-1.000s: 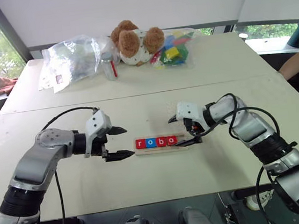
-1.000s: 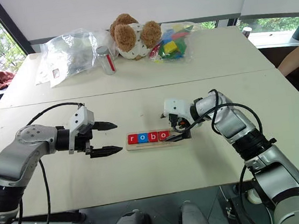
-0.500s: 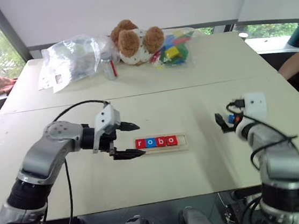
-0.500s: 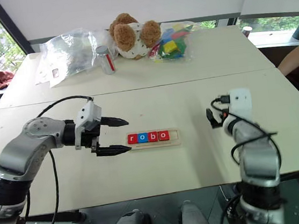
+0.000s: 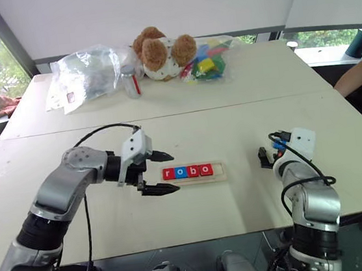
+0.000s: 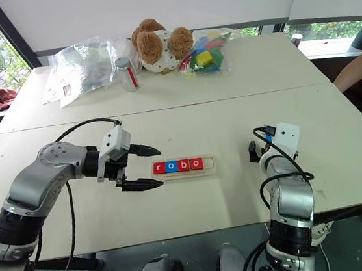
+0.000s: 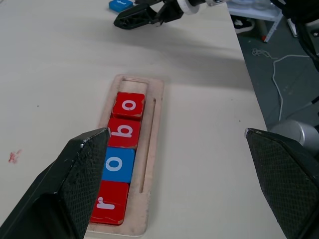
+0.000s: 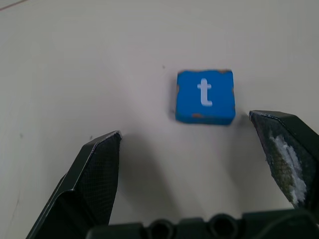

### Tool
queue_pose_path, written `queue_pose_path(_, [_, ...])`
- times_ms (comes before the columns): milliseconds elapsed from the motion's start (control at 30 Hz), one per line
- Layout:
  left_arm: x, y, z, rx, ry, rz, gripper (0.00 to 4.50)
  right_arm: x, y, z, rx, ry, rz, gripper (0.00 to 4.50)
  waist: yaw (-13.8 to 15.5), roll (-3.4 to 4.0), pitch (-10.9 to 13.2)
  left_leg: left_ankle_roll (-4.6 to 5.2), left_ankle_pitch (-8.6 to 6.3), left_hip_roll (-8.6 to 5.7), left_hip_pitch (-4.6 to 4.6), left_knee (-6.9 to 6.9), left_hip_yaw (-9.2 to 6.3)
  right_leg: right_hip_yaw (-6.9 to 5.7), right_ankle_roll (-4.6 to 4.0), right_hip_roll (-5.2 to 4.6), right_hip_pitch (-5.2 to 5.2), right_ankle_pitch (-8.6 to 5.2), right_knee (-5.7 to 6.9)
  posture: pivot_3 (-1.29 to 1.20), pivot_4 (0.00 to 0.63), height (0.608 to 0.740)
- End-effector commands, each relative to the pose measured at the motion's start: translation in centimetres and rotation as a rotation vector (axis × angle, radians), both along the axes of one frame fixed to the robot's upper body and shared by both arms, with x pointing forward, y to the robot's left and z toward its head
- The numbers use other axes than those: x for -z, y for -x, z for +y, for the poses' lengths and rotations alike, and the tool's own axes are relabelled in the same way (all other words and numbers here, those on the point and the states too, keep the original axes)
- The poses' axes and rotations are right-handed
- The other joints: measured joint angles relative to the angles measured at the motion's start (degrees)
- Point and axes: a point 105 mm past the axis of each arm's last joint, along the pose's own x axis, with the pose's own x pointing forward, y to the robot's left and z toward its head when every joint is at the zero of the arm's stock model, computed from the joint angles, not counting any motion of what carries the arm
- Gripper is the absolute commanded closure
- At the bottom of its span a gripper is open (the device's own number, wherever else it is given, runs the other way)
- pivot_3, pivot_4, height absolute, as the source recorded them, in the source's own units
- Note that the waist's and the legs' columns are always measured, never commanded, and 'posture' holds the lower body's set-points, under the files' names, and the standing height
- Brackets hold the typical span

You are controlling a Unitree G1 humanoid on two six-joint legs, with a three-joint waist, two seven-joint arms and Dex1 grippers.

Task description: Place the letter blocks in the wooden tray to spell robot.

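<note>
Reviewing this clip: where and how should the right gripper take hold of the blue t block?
Probably from above, closing on two opposite side edges. The blue t block lies flat on the table, letter up, with nothing touching it, so only its thin sides offer grip. The right gripper is open, facing it.

In the left wrist view, the lower end of the wooden tray [image 7: 149, 164] is in view between the open jaws, and the left finger [image 7: 65, 189] covers a corner of the r block [image 7: 110, 203]. Beyond the jaws, the blue block [image 7: 120, 5] is cut by the edge, so its letter cannot be read.
</note>
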Motion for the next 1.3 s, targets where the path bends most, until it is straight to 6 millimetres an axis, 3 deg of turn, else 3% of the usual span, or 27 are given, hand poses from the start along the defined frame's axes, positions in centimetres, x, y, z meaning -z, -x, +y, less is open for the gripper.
queue_pose_path(33, [-1.1, 0.2, 0.4, -0.018, 0.015, -0.046, 0.0, 0.4, -0.3, -1.6, 0.052, 0.021, 0.002, 0.07, 0.1, 0.0, 0.0, 0.0, 0.0, 0.0, 0.01, 0.0, -0.01, 0.0, 0.0, -0.01, 0.02, 0.0, 0.0, 0.0, 0.15, 0.74])
queue_pose_path(67, [-1.1, 0.2, 0.4, -0.024, 0.017, -0.046, 0.0, 0.5, -0.4, -1.7, 0.058, 0.022, 0.002, 0.07, 0.2, 0.0, 0.0, 0.0, 0.0, 0.01, 0.02, 0.0, -0.03, -0.01, 0.0, -0.02, 0.04, 0.0, 0.0, 0.0, 0.15, 0.74])
queue_pose_path(167, [-1.1, 0.2, 0.5, -0.036, 0.019, -0.045, 0.0, 0.7, -0.3, -1.4, 0.053, 0.031, 0.004, 0.88, 0.2, -0.01, 0.0, 0.0, 0.0, 0.0, 0.03, 0.01, -0.04, -0.01, 0.0, -0.04, 0.08, 0.0, -0.01, 0.0, 0.15, 0.74])
queue_pose_path(333, [-1.1, 0.0, 1.0, -0.055, 0.015, -0.047, 0.0, 1.4, 0.3, -0.7, 0.055, -0.003, 0.021, 3.35, 0.5, -0.01, 0.0, 0.0, 0.0, 0.0, 0.03, 0.0, -0.1, -0.05, 0.0, -0.04, 0.08, 0.0, 0.0, 0.0, 0.15, 0.74])
queue_pose_path(367, [-1.2, -0.1, 1.1, -0.06, 0.014, -0.049, 0.0, 1.4, 0.4, -0.7, 0.057, -0.008, 0.019, 3.35, 0.5, -0.01, 0.0, 0.01, -0.01, 0.0, 0.03, 0.0, -0.11, -0.05, 0.0, -0.04, 0.08, 0.0, -0.01, 0.0, 0.15, 0.74])
queue_pose_path(467, [-1.5, -0.6, 2.1, -0.094, 0.011, -0.05, 0.0, 1.1, 0.5, -0.9, 0.044, 0.0, 0.006, 3.35, 0.4, -0.01, 0.0, 0.01, -0.01, 0.0, 0.03, -0.01, -0.11, -0.05, 0.0, -0.05, 0.09, 0.0, -0.01, 0.0, 0.15, 0.74])
queue_pose_path(567, [-1.7, -1.4, 3.8, -0.146, -0.02, -0.06, 0.0, -0.5, 0.6, -0.1, -0.032, 0.057, -0.035, 3.35, 0.4, 0.0, 0.0, 0.02, -0.01, 0.01, 0.03, -0.01, -0.11, -0.06, 0.0, -0.04, 0.09, -0.01, -0.03, 0.0, 0.15, 0.74])
queue_pose_path(767, [-1.9, -1.9, 6.4, -0.175, -0.092, -0.062, 0.0, -1.0, 4.4, 3.3, -0.182, 0.037, 0.02, 3.35, 0.2, 0.01, 0.0, 0.05, -0.03, 0.06, 0.0, -0.11, -0.13, -0.08, 0.0, 0.03, 0.05, -0.02, -0.13, 0.0, 0.15, 0.74])
queue_pose_path(900, [-1.5, -1.3, 6.3, -0.138, -0.103, -0.043, 0.0, 0.0, 5.7, 4.1, -0.19, -0.035, 0.064, 3.35, 0.2, 0.01, 0.0, 0.06, -0.03, 0.06, 0.0, -0.05, -0.08, -0.08, 0.0, 0.03, 0.11, -0.02, -0.18, 0.0, 0.15, 0.74])
queue_pose_path(1067, [-1.1, -0.8, 5.5, -0.108, -0.096, -0.029, 0.0, 0.5, 5.8, 5.2, -0.212, -0.059, 0.088, 3.35, 0.2, 0.01, 0.0, 0.06, -0.04, 0.07, 0.01, -0.05, -0.1, -0.09, 0.0, 0.02, 0.11, -0.02, -0.19, 0.0, 0.15, 0.74])
queue_pose_path(1233, [-0.9, -0.3, 4.7, -0.072, -0.088, -0.021, 0.0, 0.3, 5.8, 4.9, -0.207, -0.053, 0.088, 0.76, 0.2, 0.0, 0.0, 0.06, -0.04, 0.07, 0.01, -0.06, -0.1, -0.09, 0.0, 0.02, 0.11, -0.02, -0.19, 0.0, 0.15, 0.74])
queue_pose_path(1267, [-0.9, -0.3, 4.6, -0.066, -0.087, -0.02, 0.0, 0.1, 5.7, 4.7, -0.204, -0.043, 0.08, 0.31, 0.2, 0.0, 0.0, 0.06, -0.04, 0.07, 0.01, -0.06, -0.1, -0.09, 0.0, 0.02, 0.11, -0.02, -0.19, 0.0, 0.15, 0.74])
queue_pose_path(1300, [-1.0, -0.2, 4.5, -0.059, -0.087, -0.022, 0.0, -0.6, 5.6, 4.6, -0.228, -0.023, 0.054, 0.14, 0.2, 0.0, 0.0, 0.06, -0.04, 0.07, 0.01, -0.05, -0.1, -0.09, 0.0, 0.02, 0.11, -0.02, -0.19, 0.0, 0.15, 0.74])
